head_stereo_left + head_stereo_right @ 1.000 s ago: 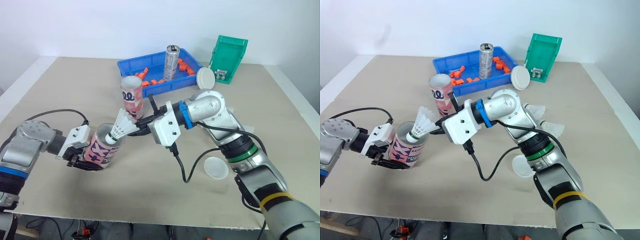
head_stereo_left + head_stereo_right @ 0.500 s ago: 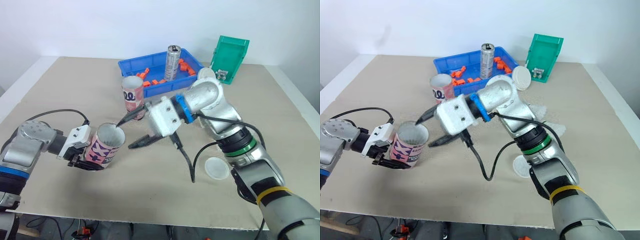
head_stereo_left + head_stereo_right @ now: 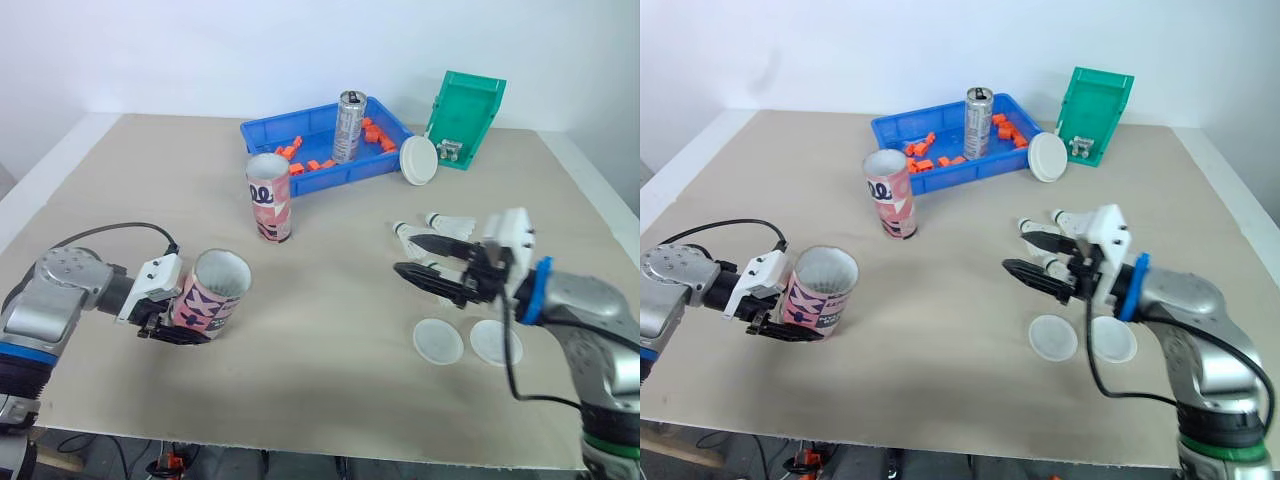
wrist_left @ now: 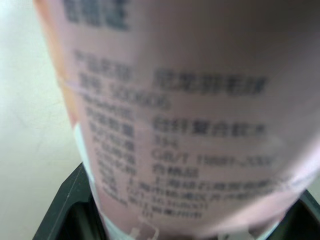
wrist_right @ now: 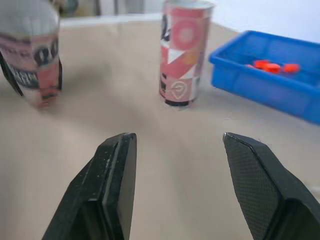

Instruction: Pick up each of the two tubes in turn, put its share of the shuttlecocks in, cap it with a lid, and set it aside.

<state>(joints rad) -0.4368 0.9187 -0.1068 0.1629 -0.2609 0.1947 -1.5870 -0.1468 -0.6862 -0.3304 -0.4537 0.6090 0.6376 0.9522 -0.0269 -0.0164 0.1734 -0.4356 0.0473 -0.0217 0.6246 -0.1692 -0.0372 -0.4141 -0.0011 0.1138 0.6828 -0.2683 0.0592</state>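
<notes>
- The right gripper (image 3: pixel 408 254) has withdrawn from the mouth of the pink patterned cardboard tube (image 3: pixel 208 292). A second ago its jaws held a shuttlecock at that mouth. Now they stand wide apart and empty, well clear of the tube.
- The left gripper (image 3: pixel 172 328) remains as it was. Its jaws are clamped on the lower body of the tube, holding it tilted just above the tan desk (image 3: pixel 300 330) with the open mouth turned towards the right jaws.
- The shuttlecock is no longer between the right jaws and is judged to have dropped into the held tube. The tube's pale interior shows through the open mouth.
- The remaining white feathered shuttlecocks (image 3: pixel 445 221) lie on the desk just beside and beneath the right jaws. This position suits picking up the next one.
- Two round white plastic lids (image 3: pixel 438 340) lie flat close by on the near side of the right jaws, untouched. Capping is not yet due.
- The second pink patterned tube (image 3: pixel 268 197) stands upright and open, directly ahead of the right jaws and well apart from both sets of jaws. Its share has not been started.
</notes>
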